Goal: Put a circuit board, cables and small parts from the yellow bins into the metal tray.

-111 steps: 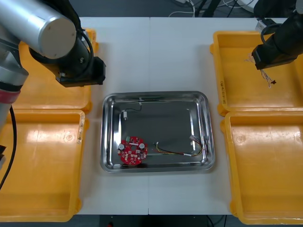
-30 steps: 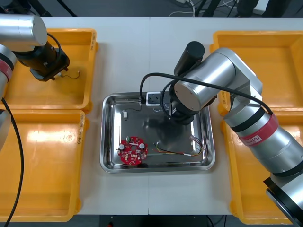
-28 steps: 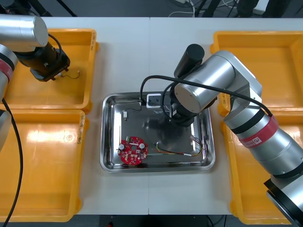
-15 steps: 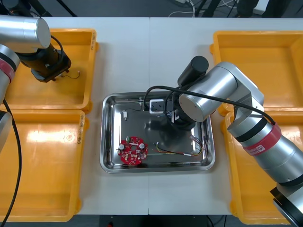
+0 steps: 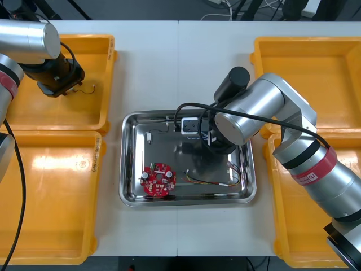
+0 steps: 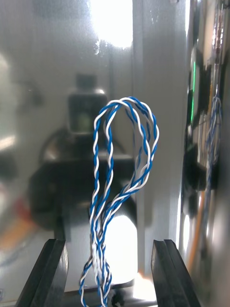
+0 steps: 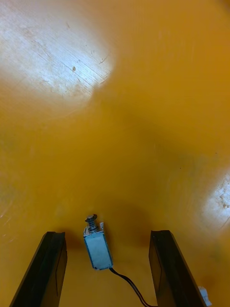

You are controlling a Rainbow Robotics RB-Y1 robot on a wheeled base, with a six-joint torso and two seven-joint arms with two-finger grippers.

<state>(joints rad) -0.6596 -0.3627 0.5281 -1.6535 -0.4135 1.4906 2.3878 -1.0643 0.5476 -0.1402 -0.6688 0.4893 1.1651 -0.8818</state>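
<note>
One cable (image 6: pixel 109 182): twisted blue and white, a loose loop between the right jaws, over the tray's shiny floor.
Right jaws: wide apart, gripping nothing, low inside the tray (image 5: pixel 131 195).
Cable's feel: likely light, limp and springy (pinch the bunched strands, not the loop).
Left jaws: apart in the far left bin (image 5: pixel 108 68), either side of a small metal part (image 7: pixel 97 248).
Part's feel: probably stiff and slick; take it across its flat sides.
</note>
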